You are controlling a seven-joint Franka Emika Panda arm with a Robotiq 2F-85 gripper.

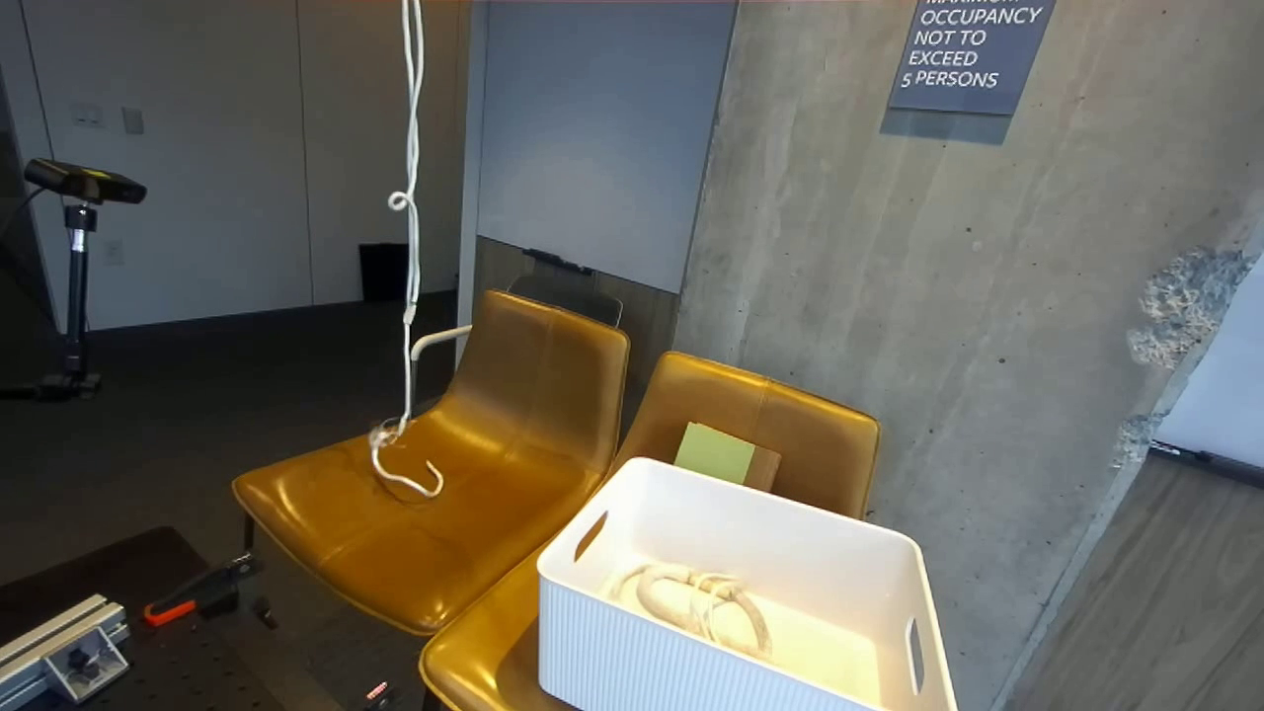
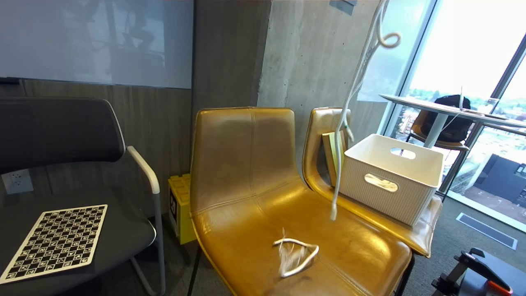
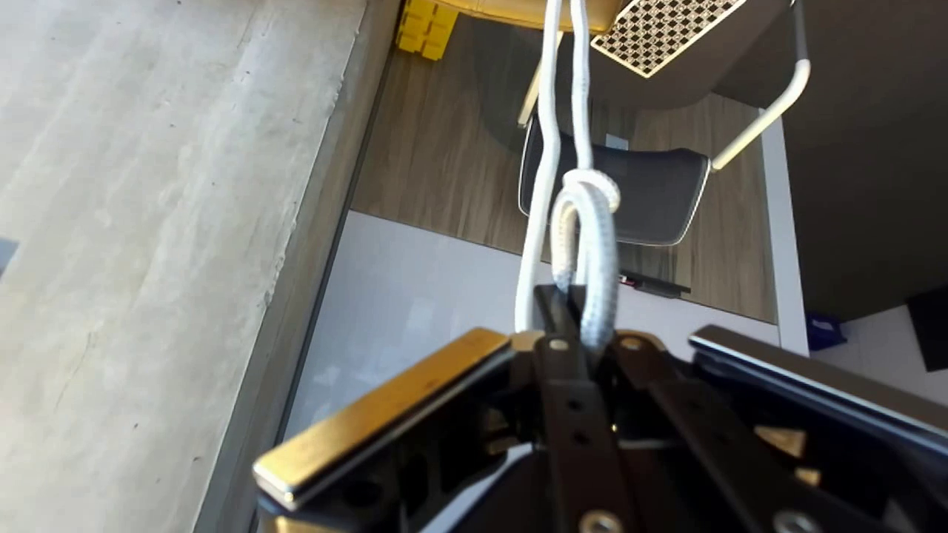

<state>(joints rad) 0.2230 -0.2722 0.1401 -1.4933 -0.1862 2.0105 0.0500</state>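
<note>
Two tan chairs (image 1: pixel 533 385) stand side by side in front of me, their smooth seats catching bright glints. In the wrist view my end effector (image 3: pixel 566 307) is pressed together on a white rope (image 3: pixel 548 133), pinching it at a small loop that shows right at the tip. In both exterior views the rope hangs from the top edge of my picture down to the first chair; I cannot tell whether its lowest tip touches the seat. On that seat lies a short bent cord (image 2: pixel 294 271) with wispy stuff clinging to it.

The second chair carries a white ribbed bin (image 1: pixel 642 642) with a coil (image 1: pixel 703 602) of pale rope on its bottom. Behind the bin, a green and brown slab (image 1: pixel 716 452) leans on the chair back.

Around this I see a grey concrete wall (image 1: pixel 889 296) bearing an occupancy sign (image 1: pixel 973 59), and beside it a whiteboard (image 2: pixel 94 45) above wood panelling (image 2: pixel 168 119). A checked board (image 2: pixel 61 238) lies flat on a dark chair (image 2: pixel 53 127), and a yellow box (image 2: pixel 183 218) stands between that and the tan ones. Beyond the bin, a pale desk (image 2: pixel 423 103) stands by tall, bright windows (image 2: pixel 472 53); a vent (image 2: pixel 487 231) is set in the carpet. On the dimmer side, a camera (image 1: pixel 89 183) sits on a stand, with a metal bar (image 1: pixel 59 647) and an orange-ended tool (image 1: pixel 202 592) below.
</note>
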